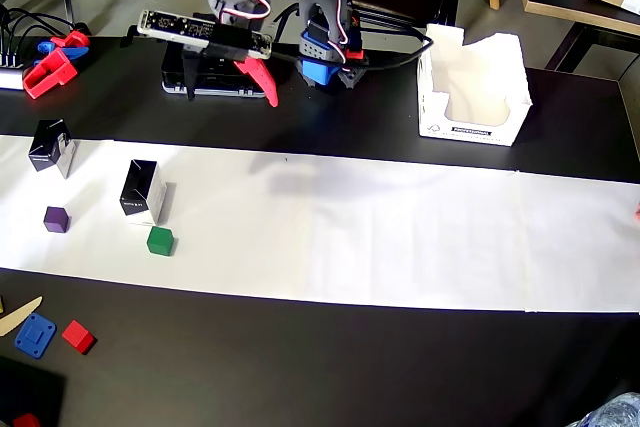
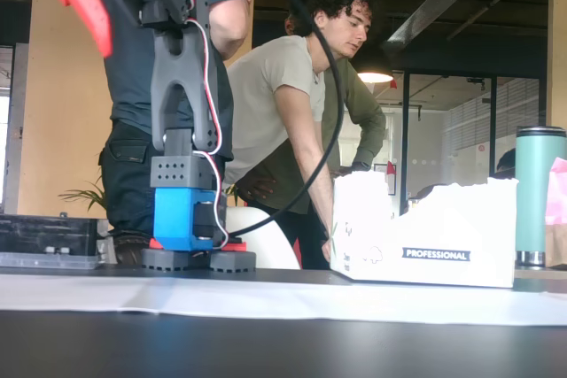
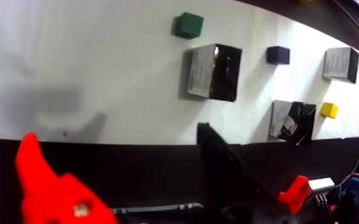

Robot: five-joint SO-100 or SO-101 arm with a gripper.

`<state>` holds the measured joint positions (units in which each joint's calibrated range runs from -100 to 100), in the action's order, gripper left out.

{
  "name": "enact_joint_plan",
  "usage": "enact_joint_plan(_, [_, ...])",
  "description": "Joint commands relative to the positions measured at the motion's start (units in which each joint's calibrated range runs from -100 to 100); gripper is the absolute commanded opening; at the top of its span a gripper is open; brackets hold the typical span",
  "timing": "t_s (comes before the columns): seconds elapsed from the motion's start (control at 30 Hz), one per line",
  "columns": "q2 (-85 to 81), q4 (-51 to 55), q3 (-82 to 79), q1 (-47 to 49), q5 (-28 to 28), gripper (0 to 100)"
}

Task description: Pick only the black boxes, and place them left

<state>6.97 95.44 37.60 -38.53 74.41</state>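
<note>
- Nothing is held by the gripper (image 1: 262, 75); it is raised over the dark table (image 1: 330, 127), jaws parted wide.
- Two black boxes (image 1: 141, 190) (image 1: 51, 146) are seen upright on the white paper (image 1: 400, 237), overhead view left; a third (image 3: 294, 121) in the wrist view.
- The bin (image 1: 472, 87) is placed well apart at right.

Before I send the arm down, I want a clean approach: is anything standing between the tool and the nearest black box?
Nothing visible does. The tool hangs over the dark table edge, and the nearest black box stands on open white paper. The green cube sits just beyond it, off the approach line.
</note>
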Motion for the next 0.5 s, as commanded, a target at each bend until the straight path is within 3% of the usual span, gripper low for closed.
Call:
enact_joint_plan(0.0, [1.28,-0.69,4.95,-2.13,0.33,50])
enact_joint_plan(0.47, [11.08,-17.46,4.78,-3.09,0.38,50])
